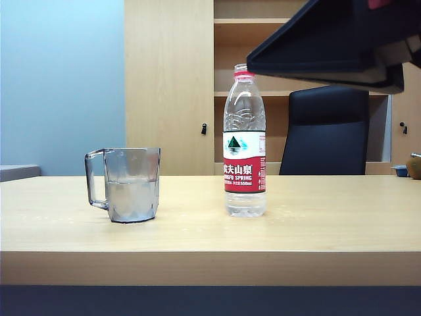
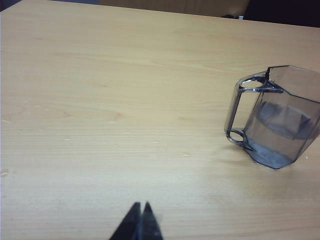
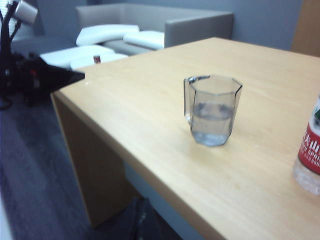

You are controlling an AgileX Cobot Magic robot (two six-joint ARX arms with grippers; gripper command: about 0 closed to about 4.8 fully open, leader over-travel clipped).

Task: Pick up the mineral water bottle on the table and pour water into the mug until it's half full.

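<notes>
Both claws are pinched together and hold nothing. Left claw (image 2: 140, 222) shows in its wrist view as two dark tips meeting in a point, low over bare table (image 2: 100, 100), with the mug (image 2: 280, 122) well off to one side. Right claw (image 3: 141, 220) is a dim dark shape in its wrist view, out past the table's front edge and above the floor; its arm (image 1: 342, 46) slants across the upper right of the exterior view, above and behind the bottle's open neck.

The bottle (image 1: 245, 145) stands upright, long axis vertical, uncapped, label facing the camera, right of the table's middle. The mug stands upright well to its left, handle pointing left, with water (image 1: 131, 197) reaching roughly halfway up.

Bare wood separates the two and runs wide to both sides. Both stand a little back from the thick front edge.
</notes>
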